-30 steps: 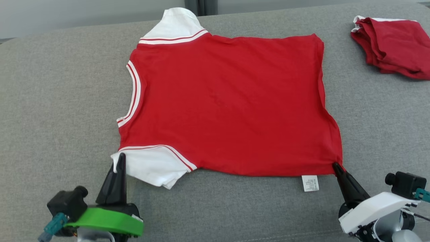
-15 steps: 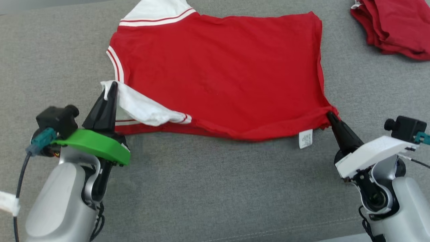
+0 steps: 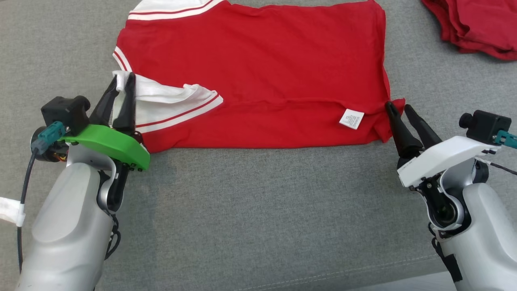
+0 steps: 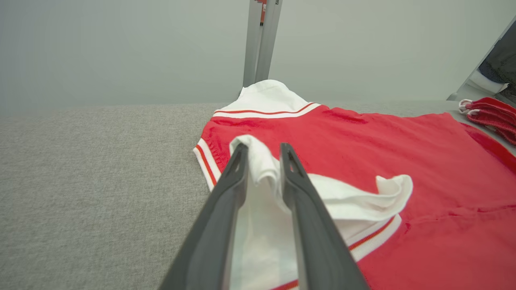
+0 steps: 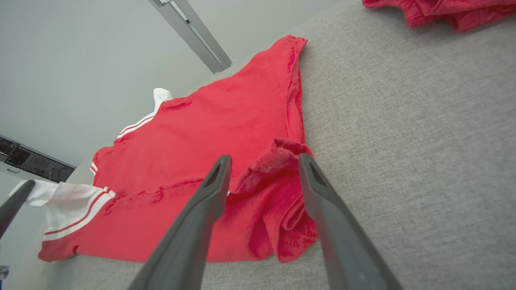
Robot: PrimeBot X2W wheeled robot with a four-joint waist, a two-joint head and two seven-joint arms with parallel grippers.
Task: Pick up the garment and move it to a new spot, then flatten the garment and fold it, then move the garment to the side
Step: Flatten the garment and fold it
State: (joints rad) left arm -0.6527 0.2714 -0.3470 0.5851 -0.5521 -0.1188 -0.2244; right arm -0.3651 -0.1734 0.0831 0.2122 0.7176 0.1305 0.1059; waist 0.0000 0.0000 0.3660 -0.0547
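Where the coarse grey woven cushion (image 3: 258, 210) spreads flat, the red knit garment (image 3: 258, 68) lies across its far middle, its near edge doubled back in a soft band. The near white sleeve (image 3: 173, 99), trimmed with ribbed red stripes, rests folded onto the red body. The left gripper (image 3: 122, 77) has its jaws slightly parted, with sleeve cloth draped loosely between them. The right gripper (image 3: 398, 105) stands spread around the rumpled near right corner without pinching it. A small white care label (image 3: 351, 119) carries print too fine to read. A crumpled red pile (image 3: 480, 28) lies far right.
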